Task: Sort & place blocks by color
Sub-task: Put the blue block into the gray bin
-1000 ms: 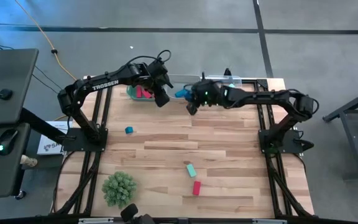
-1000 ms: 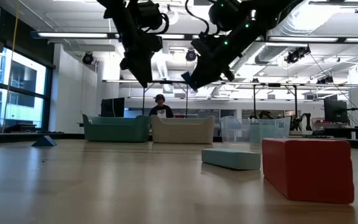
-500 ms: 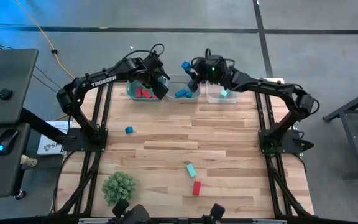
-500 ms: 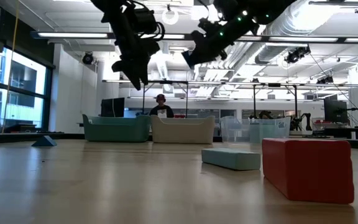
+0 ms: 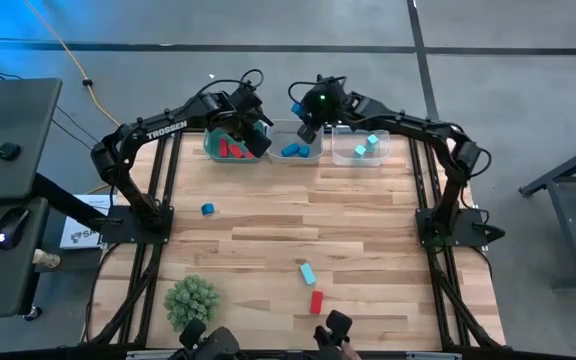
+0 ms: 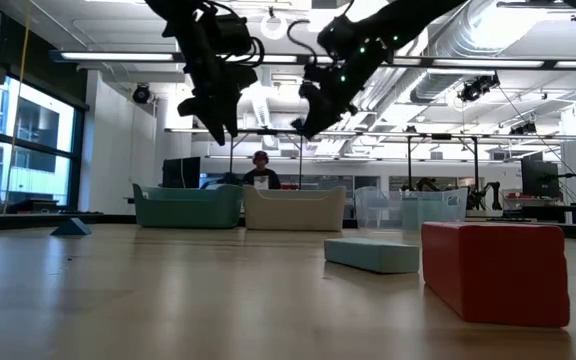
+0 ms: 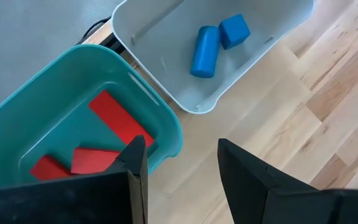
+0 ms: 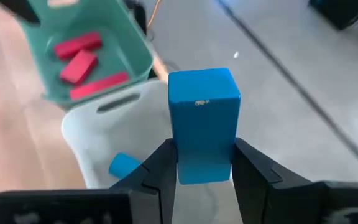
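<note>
Right wrist view: blue block (image 8: 202,124), lower end hidden between right gripper (image 8: 204,163) fingers.

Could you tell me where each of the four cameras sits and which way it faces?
High: overhead, straight down on the table and both arms.
Low: at tabletop height, facing the room; red block nearest, arms overhead.
Left wrist: over the teal bin of red blocks; open left gripper at its edge.
Right wrist: above the white bin; right gripper clamps the blue block.
Both wrist views share the teal and white bins.
</note>
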Robot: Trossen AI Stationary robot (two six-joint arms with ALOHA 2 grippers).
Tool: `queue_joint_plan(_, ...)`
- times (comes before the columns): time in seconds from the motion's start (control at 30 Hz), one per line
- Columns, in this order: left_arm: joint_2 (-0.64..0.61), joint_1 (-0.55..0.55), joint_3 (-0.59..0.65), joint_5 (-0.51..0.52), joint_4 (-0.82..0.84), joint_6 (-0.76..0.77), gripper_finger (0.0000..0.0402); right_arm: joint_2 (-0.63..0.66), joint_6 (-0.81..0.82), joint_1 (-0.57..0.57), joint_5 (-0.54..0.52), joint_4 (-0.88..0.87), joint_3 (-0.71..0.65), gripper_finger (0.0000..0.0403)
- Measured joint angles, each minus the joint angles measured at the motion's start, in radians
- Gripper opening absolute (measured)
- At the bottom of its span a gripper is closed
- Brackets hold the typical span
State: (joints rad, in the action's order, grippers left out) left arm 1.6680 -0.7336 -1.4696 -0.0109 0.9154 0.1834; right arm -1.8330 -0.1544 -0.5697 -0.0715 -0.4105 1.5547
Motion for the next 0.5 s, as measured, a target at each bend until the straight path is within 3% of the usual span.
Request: queue_joint_plan(0.5, 0.000, 0.000, 0.000, 0.000, 0.001, -0.002, 0.0117, -0.176, 0.087, 0.001, 0.108, -0.042, 0.002, 0.0103)
